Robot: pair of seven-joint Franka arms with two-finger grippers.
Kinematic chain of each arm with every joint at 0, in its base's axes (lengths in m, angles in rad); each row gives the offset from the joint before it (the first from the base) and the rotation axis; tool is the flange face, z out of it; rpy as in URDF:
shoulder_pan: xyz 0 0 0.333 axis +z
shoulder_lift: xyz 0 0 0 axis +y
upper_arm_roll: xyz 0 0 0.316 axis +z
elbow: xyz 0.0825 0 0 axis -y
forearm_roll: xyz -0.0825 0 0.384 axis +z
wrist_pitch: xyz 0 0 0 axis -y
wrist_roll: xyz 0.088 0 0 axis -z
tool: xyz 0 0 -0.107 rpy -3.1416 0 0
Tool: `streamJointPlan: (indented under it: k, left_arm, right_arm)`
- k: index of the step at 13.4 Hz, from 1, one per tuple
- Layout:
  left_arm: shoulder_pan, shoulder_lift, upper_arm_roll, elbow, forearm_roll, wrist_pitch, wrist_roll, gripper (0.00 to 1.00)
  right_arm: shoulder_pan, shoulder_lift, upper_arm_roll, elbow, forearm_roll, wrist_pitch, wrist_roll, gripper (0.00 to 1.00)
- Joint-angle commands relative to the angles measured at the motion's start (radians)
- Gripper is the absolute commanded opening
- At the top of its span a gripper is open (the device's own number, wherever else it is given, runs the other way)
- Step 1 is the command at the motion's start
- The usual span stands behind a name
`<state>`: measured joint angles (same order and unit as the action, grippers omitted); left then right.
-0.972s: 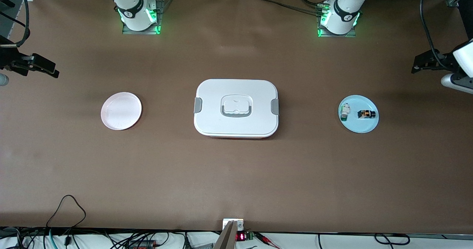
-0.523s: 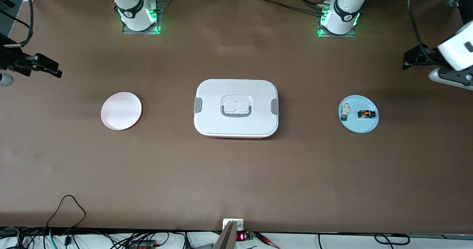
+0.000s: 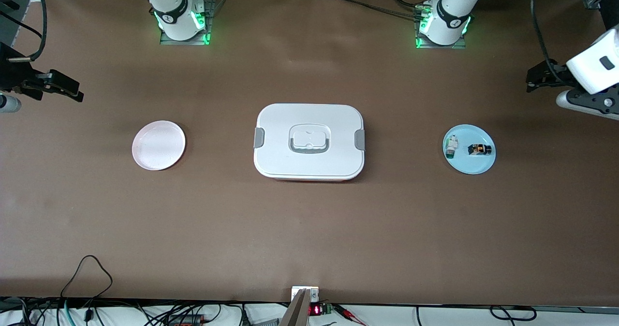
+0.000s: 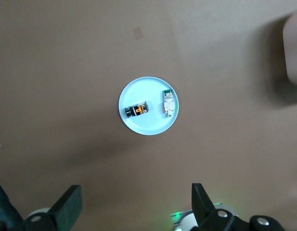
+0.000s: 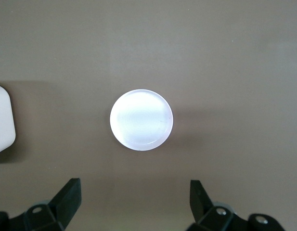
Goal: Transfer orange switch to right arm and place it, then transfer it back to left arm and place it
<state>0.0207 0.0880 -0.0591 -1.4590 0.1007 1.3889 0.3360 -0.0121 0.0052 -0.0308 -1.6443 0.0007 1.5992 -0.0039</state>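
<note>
**Two grippers high and spread, switch lying on the blue plate**

Two arms hang over the ends of the table, each with nothing between its fingers. The left gripper [image 3: 534, 77] is up in the air above the bare brown table [image 3: 309, 229] at the left arm's end. In the left wrist view its two black fingertips [image 4: 71, 202] stand wide apart, and the plate shows between them well below.

The orange switch [image 3: 479, 149] lies on its side on the light blue plate [image 3: 471, 166], touching nothing but the plate. Its orange parts show against the black body in the left wrist view [image 4: 137, 110]. Beside it on the same plate, apart from it and toward the box, lies a small white-and-green part [image 3: 451, 146].

The box [image 3: 309, 141] sits lid-on in the middle of the table, between the two plates and well apart from both, its grey clips at the two short ends and its handle flat on top.

The right gripper [image 3: 67, 93] hangs over the table at the right arm's end. The right wrist view shows its fingertips [image 5: 69, 197] spread wide too, with the pale pink plate [image 3: 158, 145] below and between them. That plate bears nothing.
</note>
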Motion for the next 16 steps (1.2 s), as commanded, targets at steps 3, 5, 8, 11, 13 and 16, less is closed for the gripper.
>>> streamJointPlan:
  k: [3, 5, 8, 11, 13, 16]
  left_arm:
    - [-0.045, -0.010, 0.042, 0.006, -0.074, 0.001, 0.023, 1.00]
    - [-0.044, -0.020, 0.041, 0.006, -0.072, 0.001, -0.021, 1.00]
    - [-0.024, -0.082, 0.044, -0.017, -0.105, -0.036, 0.003, 1.00]
    - [0.005, -0.091, 0.039, -0.035, -0.105, -0.059, -0.008, 1.00]
    - [0.013, -0.143, 0.031, -0.119, -0.105, 0.034, -0.034, 1.00]
    - [0.034, -0.217, 0.015, -0.236, -0.107, 0.134, -0.047, 1.00]
  right_arm:
    - [0.006, -0.005, -0.014, 0.040, -0.008, -0.047, -0.008, 1.00]
    - [0.009, -0.002, -0.011, 0.055, -0.011, -0.082, -0.007, 1.00]
    - [0.011, -0.008, -0.011, 0.057, -0.007, -0.088, -0.001, 1.00]
    - [0.011, -0.025, -0.011, 0.043, -0.014, -0.111, -0.001, 1.00]
    - [0.011, -0.053, -0.011, 0.006, -0.016, -0.102, 0.001, 1.00]
    - [0.011, -0.068, -0.011, -0.019, -0.018, -0.093, 0.001, 1.00]
